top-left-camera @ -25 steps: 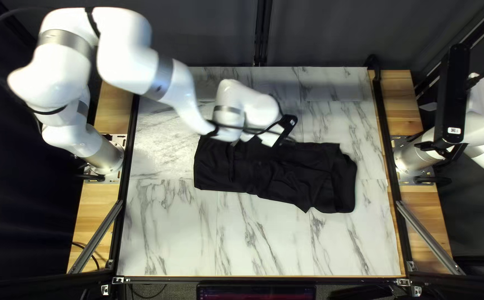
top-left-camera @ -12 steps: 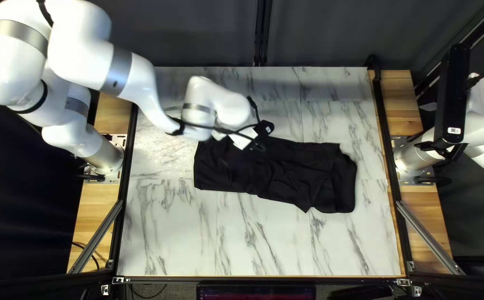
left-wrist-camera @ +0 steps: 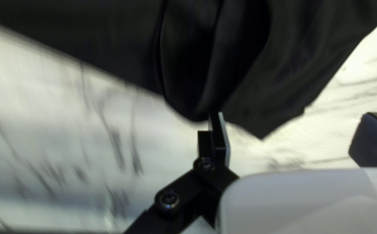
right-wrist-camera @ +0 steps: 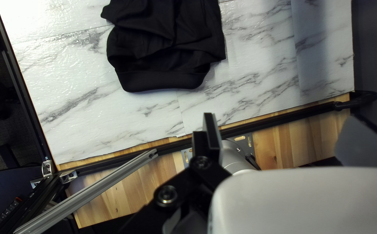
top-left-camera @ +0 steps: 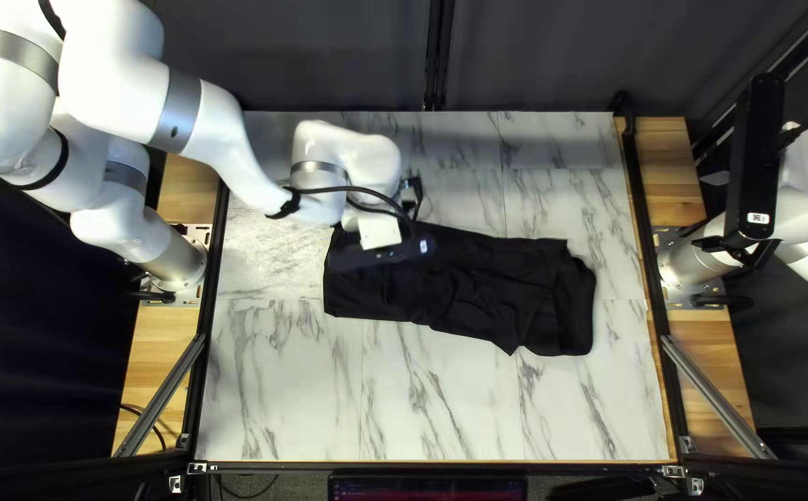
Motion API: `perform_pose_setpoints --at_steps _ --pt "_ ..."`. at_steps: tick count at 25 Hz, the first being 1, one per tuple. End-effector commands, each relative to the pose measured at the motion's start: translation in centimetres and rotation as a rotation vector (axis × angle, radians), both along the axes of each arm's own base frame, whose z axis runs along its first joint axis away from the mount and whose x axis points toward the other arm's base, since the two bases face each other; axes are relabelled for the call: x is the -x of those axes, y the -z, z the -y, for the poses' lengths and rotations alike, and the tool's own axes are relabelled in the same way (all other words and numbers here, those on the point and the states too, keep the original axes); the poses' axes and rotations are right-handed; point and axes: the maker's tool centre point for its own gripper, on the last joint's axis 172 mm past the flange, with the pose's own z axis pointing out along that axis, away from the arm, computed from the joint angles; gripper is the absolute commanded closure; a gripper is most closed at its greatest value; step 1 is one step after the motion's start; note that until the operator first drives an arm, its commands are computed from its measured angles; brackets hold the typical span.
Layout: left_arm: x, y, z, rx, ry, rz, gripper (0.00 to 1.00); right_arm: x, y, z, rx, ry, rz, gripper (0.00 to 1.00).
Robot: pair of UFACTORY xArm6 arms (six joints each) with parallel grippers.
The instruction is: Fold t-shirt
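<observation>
Fingers of my left gripper (left-wrist-camera: 295,125) stand wide apart, holding nothing; those of my right gripper (right-wrist-camera: 283,125) are likewise apart and unloaded. The t-shirt (top-left-camera: 478,288) lies as a long strip across the middle of the table (top-left-camera: 283,390), its one end under my left arm (top-left-camera: 209,121). My right arm (top-left-camera: 803,209) stands well clear of it.

Principal risk, in my judgement: the left gripper catches only the upper layers. One fingertip sits right at the edge of a loose, rounded fold, contact undetermined, and a pointed corner (left-wrist-camera: 263,130) lies ahead between the fingers. Closing there could pinch the corner alone and pull the layers out of line. A finger set too low could shove the fold into a ruck instead. The surface looks smooth, so a one-sided pull may swing the whole strip. Creases left mid-strip would probably carry into the next fold. The cable (top-left-camera: 364,190) looped at the left wrist warrants watching for snags.

Surface: pale, grey-veined, with visible seams, shiny in places. Wood (top-left-camera: 151,380) borders both sides, beyond dark rails. Metal struts (top-left-camera: 161,394) slant at the near corners. Behind the far edge hangs a dark curtain (top-left-camera: 329,56); a screen (top-left-camera: 427,488) sits at the near edge.
</observation>
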Motion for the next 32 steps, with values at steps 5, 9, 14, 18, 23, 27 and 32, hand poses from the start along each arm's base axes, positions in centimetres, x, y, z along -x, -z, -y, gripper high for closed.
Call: perform_pose_setpoints --at_steps 5,9,14,18,23,27,32 --pt "-0.3 -4.2 3.2 -0.169 -0.288 0.057 0.00 0.0 0.0 0.0 0.000 0.000 0.000 0.00" --pt "3.0 -8.6 1.6 -0.215 -0.463 0.075 0.00 0.0 0.0 0.0 0.000 0.000 0.000 0.00" --pt "7.2 -14.4 -0.7 -0.179 -0.579 0.124 0.00 0.0 0.0 0.0 0.000 0.000 0.000 0.00" --pt "10.7 -20.5 -2.8 -0.110 -0.703 0.161 0.00 0.0 0.0 0.0 0.000 0.000 0.000 0.00" --pt "14.2 -26.7 -3.6 -0.083 -0.814 0.216 0.00 0.0 0.0 0.0 0.000 0.000 0.000 0.00" --pt "16.0 -29.6 -3.6 -0.074 -0.871 0.270 0.00 0.0 0.0 0.0 0.000 0.000 0.000 0.00" --pt "19.3 -31.3 -3.8 -0.071 -0.896 0.342 0.00 0.0 0.0 0.0 0.000 0.000 0.000 0.00"
